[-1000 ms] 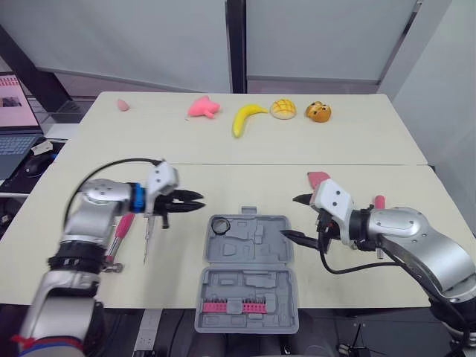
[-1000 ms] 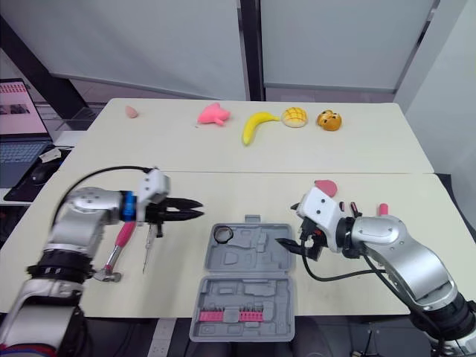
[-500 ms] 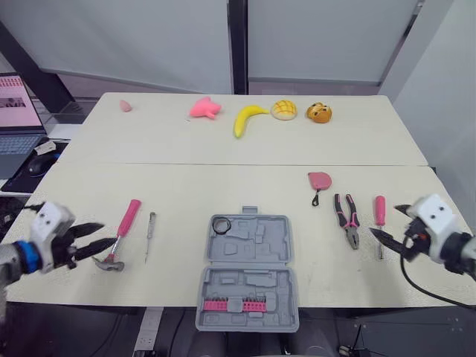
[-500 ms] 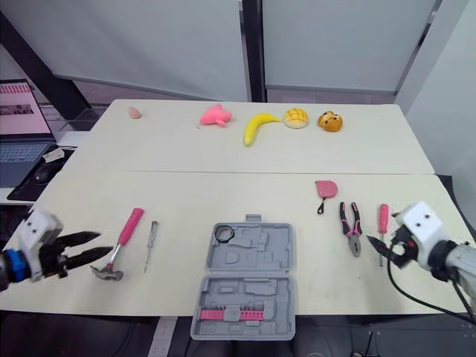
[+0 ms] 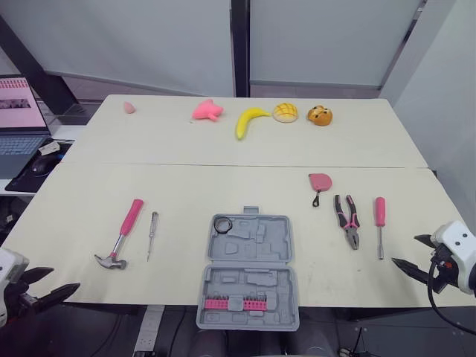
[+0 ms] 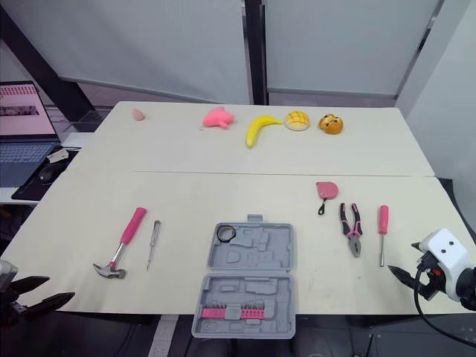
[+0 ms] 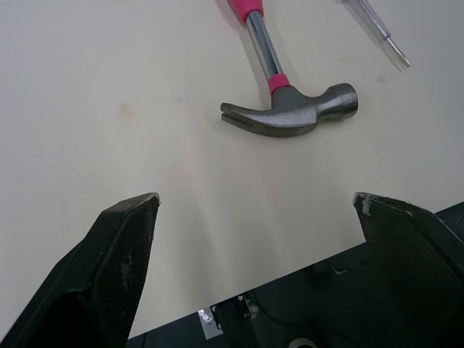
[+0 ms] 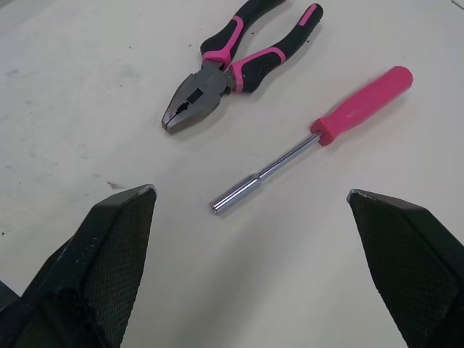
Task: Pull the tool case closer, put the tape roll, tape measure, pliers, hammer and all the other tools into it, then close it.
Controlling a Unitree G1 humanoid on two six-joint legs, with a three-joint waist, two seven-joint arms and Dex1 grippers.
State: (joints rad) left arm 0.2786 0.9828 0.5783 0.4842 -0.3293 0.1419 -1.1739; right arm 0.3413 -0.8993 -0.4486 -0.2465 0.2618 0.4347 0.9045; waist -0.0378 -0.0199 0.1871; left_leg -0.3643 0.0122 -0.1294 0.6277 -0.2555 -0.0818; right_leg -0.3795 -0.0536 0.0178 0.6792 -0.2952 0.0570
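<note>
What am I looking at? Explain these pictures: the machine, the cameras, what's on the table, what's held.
This is a humanoid robot with two arms, each ending in two black fingers. The two wide pictures come from cameras in its head, looking down on a cream table. The two close-ups come from wrist cameras looking along the fingers. An open grey plastic tool case lies in the middle, a black tape roll inside. On the robot's left: a pink-handled hammer and a thin screwdriver. On its right: a pink tape measure, pink-and-black pliers and a pink-handled driver. A yellow toy banana sits far back. The left gripper and right gripper are open at the near edge, holding nothing.
</note>
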